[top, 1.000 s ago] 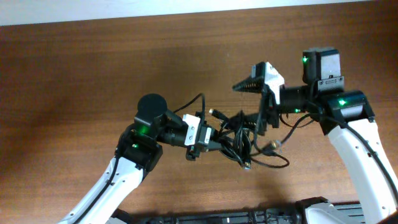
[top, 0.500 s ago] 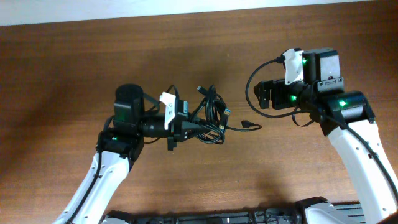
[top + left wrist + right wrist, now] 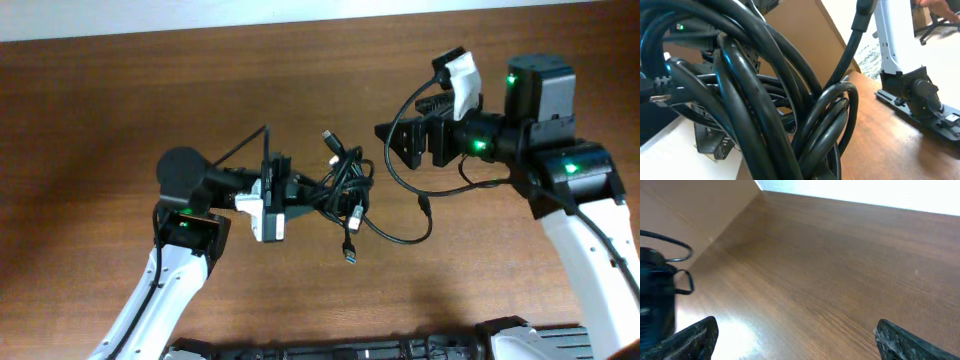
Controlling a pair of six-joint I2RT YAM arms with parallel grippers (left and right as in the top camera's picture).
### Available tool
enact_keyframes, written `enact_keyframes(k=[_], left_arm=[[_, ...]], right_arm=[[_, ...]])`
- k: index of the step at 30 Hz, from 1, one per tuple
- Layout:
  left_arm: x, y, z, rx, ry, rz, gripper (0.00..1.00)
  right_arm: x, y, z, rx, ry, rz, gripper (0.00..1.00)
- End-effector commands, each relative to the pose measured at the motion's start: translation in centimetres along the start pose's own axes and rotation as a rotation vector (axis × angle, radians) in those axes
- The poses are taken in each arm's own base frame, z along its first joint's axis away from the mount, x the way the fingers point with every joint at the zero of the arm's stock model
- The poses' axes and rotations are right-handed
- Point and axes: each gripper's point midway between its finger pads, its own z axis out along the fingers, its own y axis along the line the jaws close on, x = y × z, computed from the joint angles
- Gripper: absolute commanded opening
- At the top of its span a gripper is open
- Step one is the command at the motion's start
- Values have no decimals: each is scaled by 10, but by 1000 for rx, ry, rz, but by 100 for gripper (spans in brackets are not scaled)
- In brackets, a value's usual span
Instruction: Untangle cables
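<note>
My white-shelled, black-jointed left arm (image 3: 165, 285) at seven o'clock and matching right arm (image 3: 587, 250) at three glowed with green lights; the right gripper (image 3: 400, 143) was black.
</note>
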Motion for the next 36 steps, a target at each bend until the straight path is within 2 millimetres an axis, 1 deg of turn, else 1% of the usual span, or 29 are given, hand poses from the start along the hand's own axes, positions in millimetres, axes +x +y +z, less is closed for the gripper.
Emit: enact_keyframes(k=[1,3,4,5,6,7,9,10,12,14,15,16,17,18,20,22,23,24,26,27,28,29,30,31,32,34,36], left_arm=[[-13,6,-1,-6,-8,101,0],[-13,7,-1,-7,-8,105,0],[-13,9,-1,-21,-1,108,0],[-15,12,-1,-32,-1,146,0],[-18,13,-1,-34,-4,176,0],[-18,20,-2,-69,9,192,0],[-15,28,-3,-117,31,191,0],[-11,38,-4,-173,56,189,0],[-7,50,-7,-242,87,185,0],[-1,69,-13,-357,120,93,0],[0,74,-16,-394,118,38,0],[-1,74,-14,-393,108,9,0],[-2,72,-11,-383,99,-3,0],[-9,63,5,-339,65,-8,0],[-16,55,20,-299,31,-9,0],[-20,50,27,-279,15,-13,0],[-20,50,27,-279,14,-13,0],[-20,51,27,-285,16,-13,0],[-20,53,26,-295,18,-9,0],[-18,58,25,-327,28,-11,0],[-16,63,23,-359,39,-12,0],[-15,67,21,-382,45,-21,0],[-14,69,20,-398,44,-41,0],[-13,72,19,-414,46,-56,0],[-13,74,18,-428,50,-56,0],[-8,93,7,-556,61,-128,0],[-6,100,3,-608,62,-160,0]], right_arm=[[-19,31,-25,-56,-77,-81,99],[-19,45,-32,-109,-90,-101,99],[-19,55,-36,-151,-97,-133,99],[-18,69,-41,-220,-103,-175,99],[-18,73,-42,-239,-103,-176,99],[-16,78,-43,-276,-96,-172,99],[-9,79,-43,-287,-69,-145,99],[0,79,-42,-288,-40,-150,99],[9,78,-42,-289,-11,-140,99],[11,79,-42,-291,-2,-130,100],[11,88,-45,-347,-14,-182,97],[11,95,-48,-389,-25,-210,96],[8,100,-50,-420,-39,-227,91],[6,101,-50,-423,-49,-239,83],[4,107,-53,-460,-63,-253,82],[3,110,-55,-481,-74,-282,75],[4,110,-55,-481,-72,-280,59],[4,110,-55,-481,-70,-277,47],[5,110,-55,-481,-66,-271,28],[6,110,-55,-481,-62,-266,25],[6,110,-55,-481,-60,-263,15],[7,110,-55,-481,-59,-262,9],[7,110,-55,-482,-57,-259,8],[8,109,-55,-482,-53,-254,4],[9,109,-55,-481,-49,-249,4],[14,107,-54,-469,-28,-222,4],[16,107,-54,-470,-17,-208,4]])
